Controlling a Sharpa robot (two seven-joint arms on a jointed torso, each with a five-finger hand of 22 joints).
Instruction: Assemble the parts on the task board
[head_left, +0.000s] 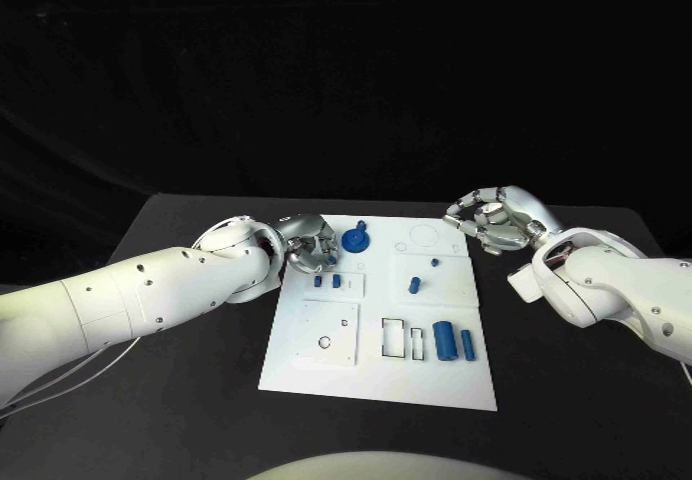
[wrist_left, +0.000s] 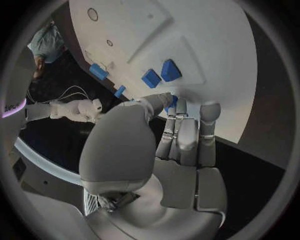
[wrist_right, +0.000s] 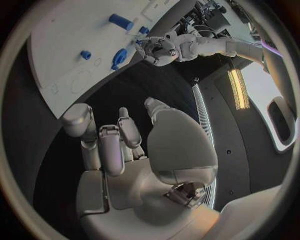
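The white task board (head_left: 378, 375) lies in the middle of the table. My left hand (head_left: 307, 245) hovers at the board's far left corner, close beside a round blue part (head_left: 355, 240). Blue shows at its thumb tip (wrist_left: 173, 102); whether the hand holds it I cannot tell. Two small blue blocks (head_left: 326, 281) (wrist_left: 160, 75) sit on a raised panel just beyond the fingers (wrist_left: 187, 132). My right hand (head_left: 495, 218) (wrist_right: 125, 150) hangs off the board's far right corner, fingers apart, holding nothing.
Two blue cylinders (head_left: 454, 341) stand side by side near the board's front right, one thinner than the other. Two more small blue parts (head_left: 415, 285) (head_left: 434, 264) sit mid-board. Black table (head_left: 188, 300) surrounds the board.
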